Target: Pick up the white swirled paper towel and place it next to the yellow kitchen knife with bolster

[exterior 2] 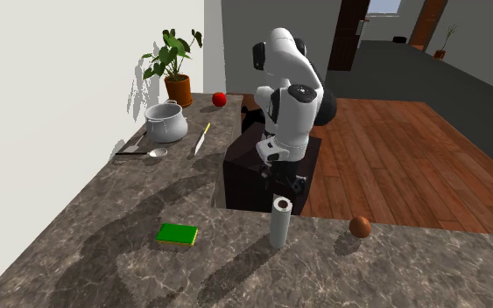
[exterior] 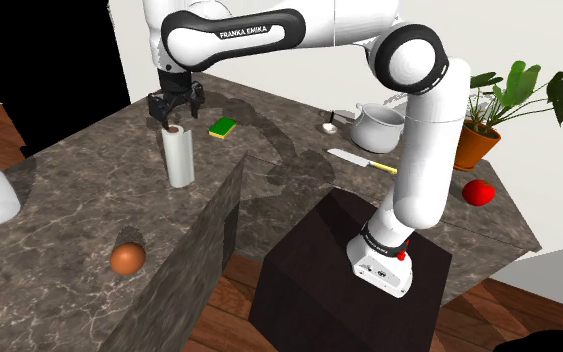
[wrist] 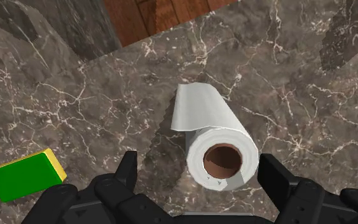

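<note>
The gripper (exterior: 176, 106) hangs right over the upright paper towel roll (exterior: 178, 158), with its fingers spread wide and touching nothing. The roll stands near the counter (exterior: 69, 210) edge, well apart from the yellow-handled knife (exterior: 361, 160). It sits closer to one finger, so that one probably hits first and tips it, maybe over the edge

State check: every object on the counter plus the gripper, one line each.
Black two-finger gripper: open, just above the roll, holding nothing.
White paper towel roll with brown core: upright, not grasped.
Yellow-handled kitchen knife: lying flat on the dark marble counter.
Green-and-yellow sponge: lying flat.
Grey pot: upright.
Potted green plant: upright.
</note>
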You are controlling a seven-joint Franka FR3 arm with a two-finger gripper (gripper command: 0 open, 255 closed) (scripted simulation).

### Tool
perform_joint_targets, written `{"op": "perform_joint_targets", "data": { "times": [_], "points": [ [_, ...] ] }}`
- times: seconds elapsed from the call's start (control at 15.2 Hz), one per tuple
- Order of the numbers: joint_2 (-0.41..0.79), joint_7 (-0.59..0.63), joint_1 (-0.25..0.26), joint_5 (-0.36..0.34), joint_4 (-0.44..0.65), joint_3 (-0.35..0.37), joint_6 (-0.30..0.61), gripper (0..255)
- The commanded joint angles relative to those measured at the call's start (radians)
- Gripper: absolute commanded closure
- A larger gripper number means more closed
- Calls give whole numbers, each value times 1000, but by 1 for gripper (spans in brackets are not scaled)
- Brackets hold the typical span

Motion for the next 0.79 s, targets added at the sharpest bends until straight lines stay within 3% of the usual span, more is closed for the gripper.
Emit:
{"op": "perform_joint_targets", "data": {
  "times": [0.0, 0.07, 0.73],
  "points": [
    [98, 18, 31, -24, 122, -2, -32, 0],
    [122, 22, 40, -29, 152, -4, -41, 0],
    [144, 30, 34, -39, 84, -11, 48, 0]
  ]
}}
